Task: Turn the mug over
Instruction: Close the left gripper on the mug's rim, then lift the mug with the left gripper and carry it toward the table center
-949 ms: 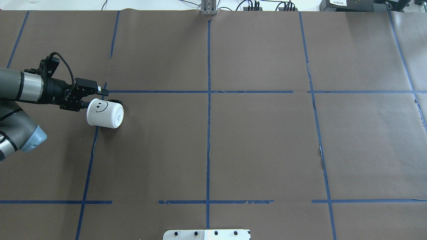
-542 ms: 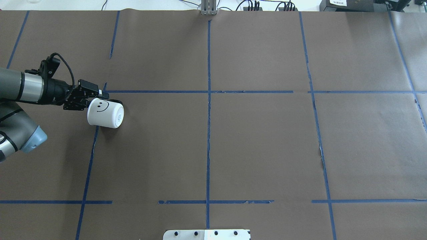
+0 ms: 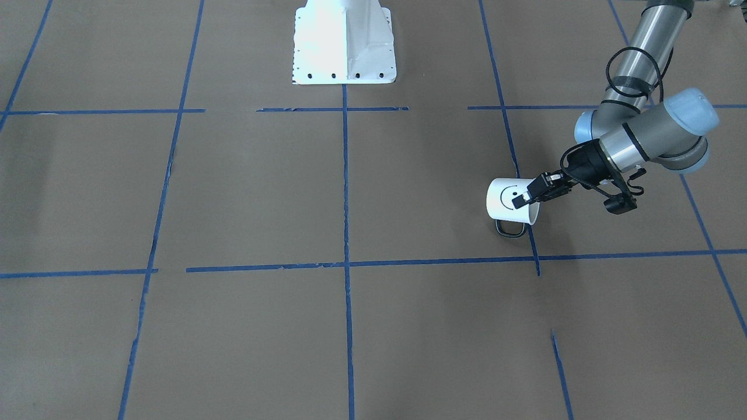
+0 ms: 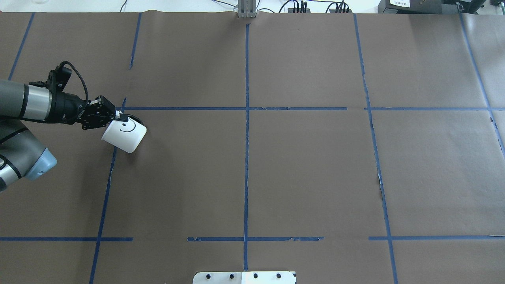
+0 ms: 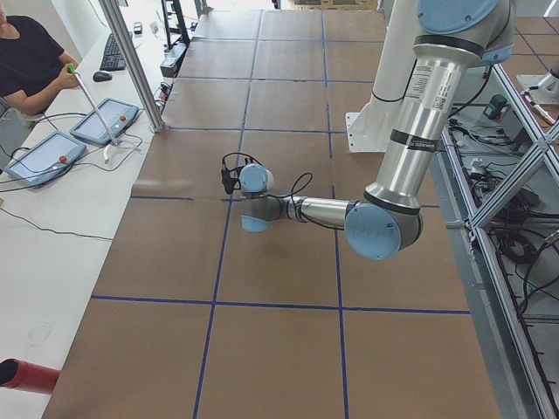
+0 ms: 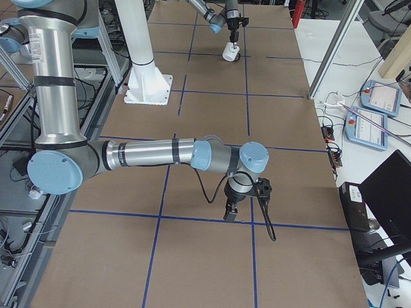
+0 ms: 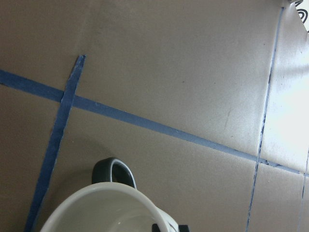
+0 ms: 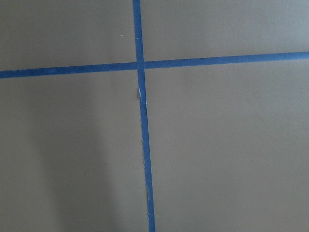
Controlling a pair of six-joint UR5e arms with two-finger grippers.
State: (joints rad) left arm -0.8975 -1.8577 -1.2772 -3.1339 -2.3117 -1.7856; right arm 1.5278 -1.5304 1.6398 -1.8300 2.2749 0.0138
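The left gripper (image 4: 119,117) pinches the rim of the white mug (image 4: 125,138). The mug is tipped, over the left part of the bench (image 4: 300,177). The right gripper (image 6: 229,212) hangs near the right edge; it is empty, but I cannot tell whether it is open.

Light: bright, even, from above.
Glare: pale sheen on the counter (image 7: 289,111), left wrist view's right side.
Shadows: soft, faint, under the mug (image 4: 124,136).
Focus: exterior views sharp; wrist views slightly soft.

I read mug (image 4: 124,136): smooth glossy white glaze. Table cover (image 4: 307,173): matt brown paper. Tape (image 4: 246,177): blue, edges torn in places. Left arm tube (image 4: 37,104): satin metal.
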